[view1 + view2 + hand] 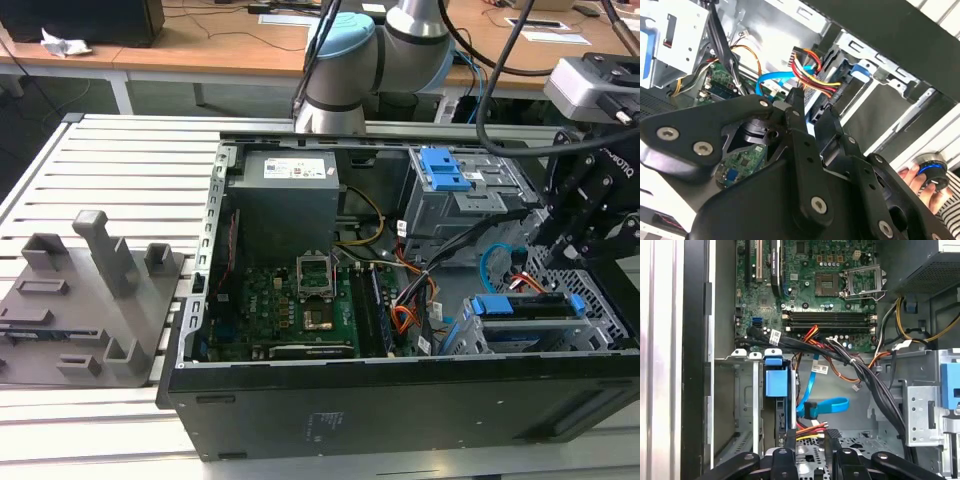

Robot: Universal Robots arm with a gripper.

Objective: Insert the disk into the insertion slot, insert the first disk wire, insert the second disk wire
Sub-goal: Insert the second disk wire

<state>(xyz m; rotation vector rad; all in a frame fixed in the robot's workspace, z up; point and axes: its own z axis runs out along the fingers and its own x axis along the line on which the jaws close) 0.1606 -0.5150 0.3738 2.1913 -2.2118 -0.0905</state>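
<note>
The disk [528,330] lies inside the insertion slot [600,300] at the exterior view's right end of the open computer case; its blue carrier tab [776,382] shows in the first wrist view. My gripper [548,265] hangs just over the disk's back end. In both wrist views its black fingers [797,107] stand close together around the end of a red, yellow and black disk wire [815,77], and the gripper [810,450] is part open. A blue flat disk wire [827,406] loops loose beside it, its plug [809,411] hanging free.
A taller grey cage with a blue latch [445,170] stands beside the slot. Black cable bundles [860,370] cross between the motherboard [290,300] and the cages. A grey fixture plate [80,300] lies outside the case. A person's hand [912,177] rests by a blue-lit knob [932,170].
</note>
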